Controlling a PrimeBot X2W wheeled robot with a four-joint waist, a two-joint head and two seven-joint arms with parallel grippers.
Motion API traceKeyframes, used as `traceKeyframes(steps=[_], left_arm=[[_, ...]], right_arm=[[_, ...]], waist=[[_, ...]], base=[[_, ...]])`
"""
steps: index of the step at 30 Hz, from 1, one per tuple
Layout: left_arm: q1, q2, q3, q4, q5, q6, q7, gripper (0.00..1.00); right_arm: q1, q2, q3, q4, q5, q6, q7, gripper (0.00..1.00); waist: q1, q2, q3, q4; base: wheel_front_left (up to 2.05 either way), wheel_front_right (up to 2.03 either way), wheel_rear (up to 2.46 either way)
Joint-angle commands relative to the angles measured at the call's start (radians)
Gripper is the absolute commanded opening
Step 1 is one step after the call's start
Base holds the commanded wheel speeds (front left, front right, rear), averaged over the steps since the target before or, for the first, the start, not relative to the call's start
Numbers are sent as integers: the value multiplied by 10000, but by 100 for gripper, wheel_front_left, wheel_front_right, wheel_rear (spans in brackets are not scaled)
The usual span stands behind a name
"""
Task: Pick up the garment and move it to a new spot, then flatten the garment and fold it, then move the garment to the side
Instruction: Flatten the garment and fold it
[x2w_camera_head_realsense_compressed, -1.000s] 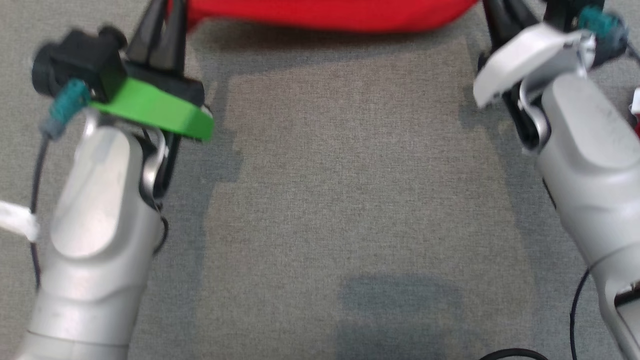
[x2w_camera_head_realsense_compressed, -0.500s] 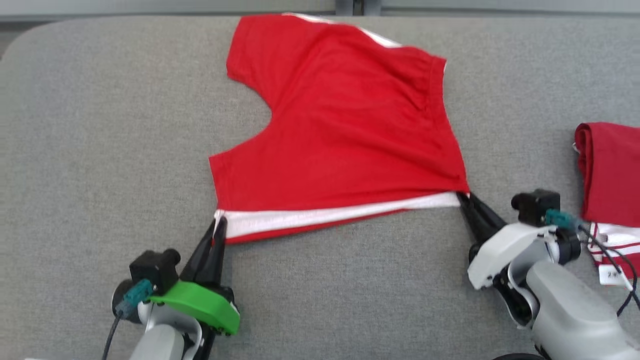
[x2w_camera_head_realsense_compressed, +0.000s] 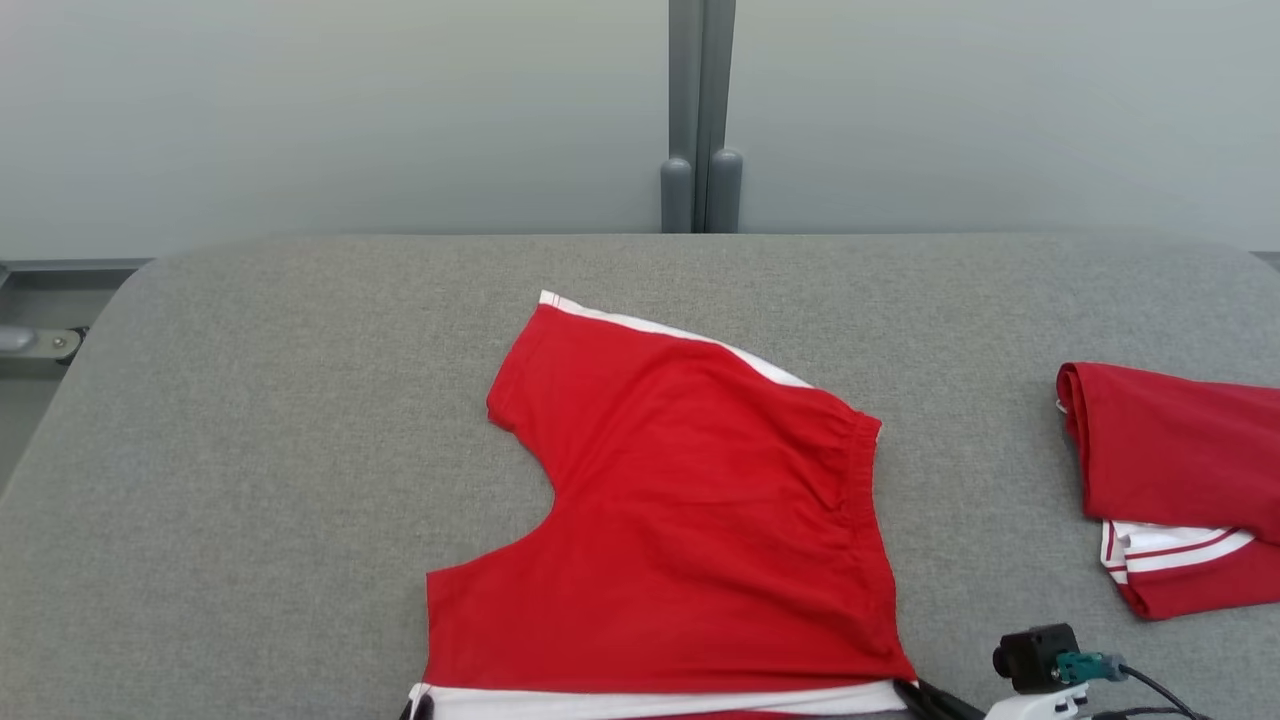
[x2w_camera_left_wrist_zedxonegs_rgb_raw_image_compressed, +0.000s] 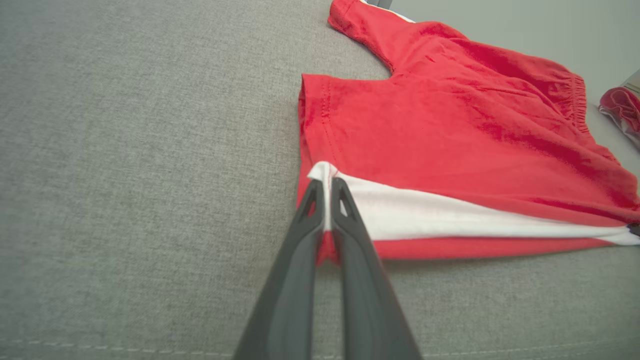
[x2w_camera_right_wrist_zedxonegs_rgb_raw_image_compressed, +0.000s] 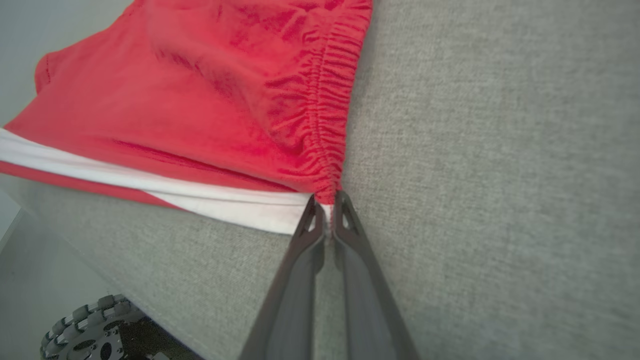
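Red shorts (x2w_camera_head_realsense_compressed: 690, 530) lie spread flat on grey padded table (x2w_camera_head_realsense_compressed: 250, 450). Left gripper (x2w_camera_left_wrist_zedxonegs_rgb_raw_image_compressed: 326, 183) pinched tight on leg-hem corner at the white stripe. Right gripper (x2w_camera_right_wrist_zedxonegs_rgb_raw_image_compressed: 326, 201) clamped tight on the waistband corner of the same edge. Folded red garment (x2w_camera_head_realsense_compressed: 1170, 470) sits well apart, on the right.

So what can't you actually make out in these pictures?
- Head view: the bottom edge cuts off the shorts' near hem and most of the left gripper and right gripper.
- Head view: the folded garment runs off the right edge.
- Wrist views: the shorts' underside is hidden by the cloth itself.
- Right wrist view: a wheel is cut by the bottom edge.
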Motion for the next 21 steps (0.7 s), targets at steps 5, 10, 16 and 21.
traceKeyframes(steps=[5,10,16,21], left_arm=[[559,237,594,-321,428,30,3,0],[-176,388,897,-1238,717,40,-7,0],[-2277,739,429,-1652,822,52,-18,0],[-4490,1017,-84,-611,669,50,-17,0]], right_arm=[[822,-923,964,-1244,863,-45,833,0],[246,-1647,592,-2204,1560,-47,577,0],[-924,-1663,-247,-2566,2194,-47,269,0],[-2496,-1239,-690,-1953,2012,-47,116,0]], waist=[[1,0,-232,-22],[1,0,139,-45],[1,0,1093,-169],[1,0,2080,-505]], base=[[0,0,0],[0,0,0],[0,0,0],[0,0,0]])
